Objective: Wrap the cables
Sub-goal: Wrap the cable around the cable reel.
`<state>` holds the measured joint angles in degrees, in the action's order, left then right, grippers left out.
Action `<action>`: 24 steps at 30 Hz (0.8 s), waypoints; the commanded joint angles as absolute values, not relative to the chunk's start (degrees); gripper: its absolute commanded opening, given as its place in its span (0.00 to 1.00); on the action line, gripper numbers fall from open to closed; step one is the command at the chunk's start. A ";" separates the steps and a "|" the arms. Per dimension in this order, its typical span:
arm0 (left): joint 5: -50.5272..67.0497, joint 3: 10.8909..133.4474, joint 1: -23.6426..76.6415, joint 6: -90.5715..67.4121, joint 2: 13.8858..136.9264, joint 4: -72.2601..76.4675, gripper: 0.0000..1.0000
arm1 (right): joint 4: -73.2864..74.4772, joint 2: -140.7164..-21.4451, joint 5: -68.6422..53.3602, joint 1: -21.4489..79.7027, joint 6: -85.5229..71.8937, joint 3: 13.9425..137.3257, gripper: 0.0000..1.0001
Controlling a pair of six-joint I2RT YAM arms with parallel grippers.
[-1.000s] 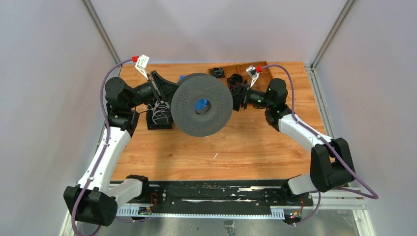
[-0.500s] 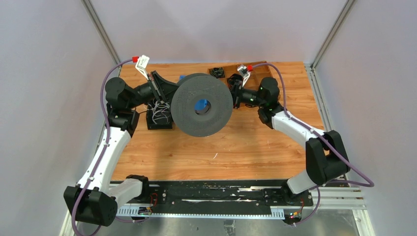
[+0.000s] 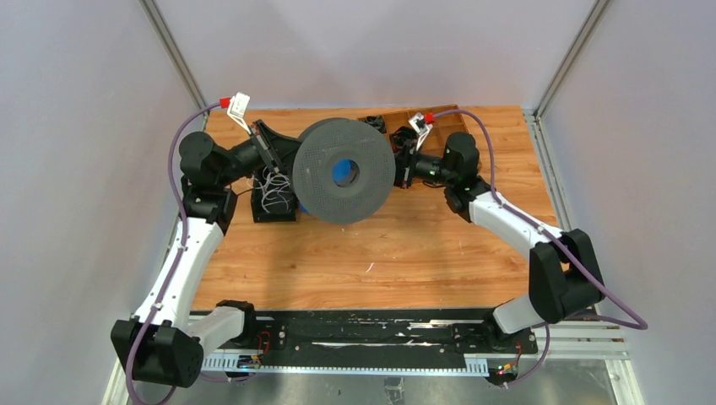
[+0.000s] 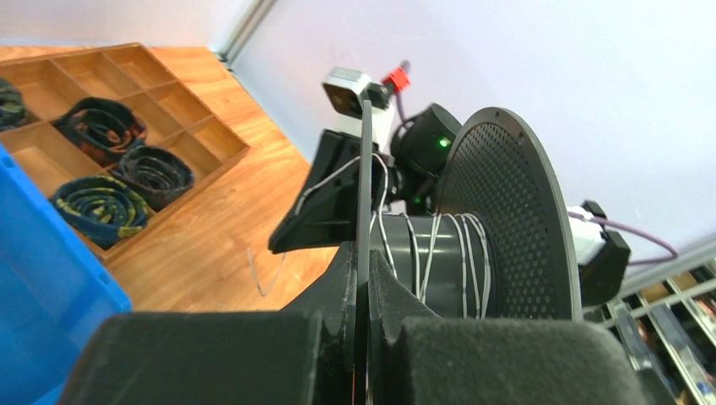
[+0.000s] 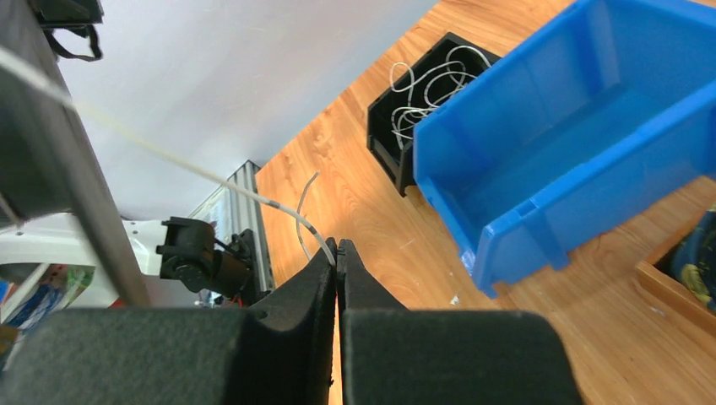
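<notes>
Fully shut, the right claw (image 5: pixel 338 253) pinches the cable (image 5: pixel 177 157), while the left claw (image 4: pixel 363 266) clamps the spool (image 4: pixel 507 211) flange.

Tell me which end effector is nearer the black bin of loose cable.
Left. The left end effector, clamping the spool, sits close by the black bin; the right end effector, pinching the cable, is on the spool's far side.

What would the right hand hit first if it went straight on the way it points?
Probably the wooden table, beside the blue bin. From above, the right hand seems aimed at the grey spool, but its own camera shows the spool off to one side. Depth is unclear.
</notes>
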<state>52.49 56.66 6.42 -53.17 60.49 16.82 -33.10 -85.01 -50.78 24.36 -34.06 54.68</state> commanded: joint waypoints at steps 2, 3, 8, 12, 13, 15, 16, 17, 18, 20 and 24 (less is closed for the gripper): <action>45.53 61.58 5.06 -52.67 61.20 13.50 0.01 | -23.81 -80.94 -46.90 25.04 -25.67 52.80 0.01; 44.51 62.35 5.02 -52.54 61.51 12.82 0.00 | -23.62 -80.79 -47.12 25.05 -25.28 52.52 0.01; 36.37 66.86 4.92 -47.65 62.86 4.26 0.00 | -22.76 -80.81 -48.37 25.05 -24.51 52.04 0.01; 30.59 69.50 4.92 -43.96 63.81 -1.19 0.00 | -23.31 -80.70 -49.48 25.34 -24.73 52.47 0.01; 29.65 69.59 4.92 -43.54 63.94 -1.58 0.00 | -23.68 -80.61 -49.87 25.58 -24.79 52.72 0.01; 27.67 69.37 4.92 -43.32 64.04 -1.88 0.00 | -23.90 -80.60 -50.45 26.46 -24.82 53.43 0.01; 26.97 69.23 4.97 -43.33 64.23 -2.04 0.00 | -23.91 -80.67 -50.75 27.42 -24.62 53.89 0.01; 26.11 69.23 5.00 -43.19 64.41 -2.36 0.00 | -23.72 -80.53 -50.77 28.30 -23.88 54.33 0.01; 25.31 69.24 5.07 -43.16 64.57 -2.60 0.00 | -23.12 -80.49 -50.47 29.29 -22.96 54.75 0.01; 23.39 69.14 5.18 -43.38 64.82 -3.36 0.01 | -20.95 -80.37 -49.48 31.47 -20.41 55.99 0.01; 19.23 69.66 5.36 -44.72 65.44 -5.43 0.00 | -18.30 -81.07 -47.68 34.80 -17.71 58.20 0.01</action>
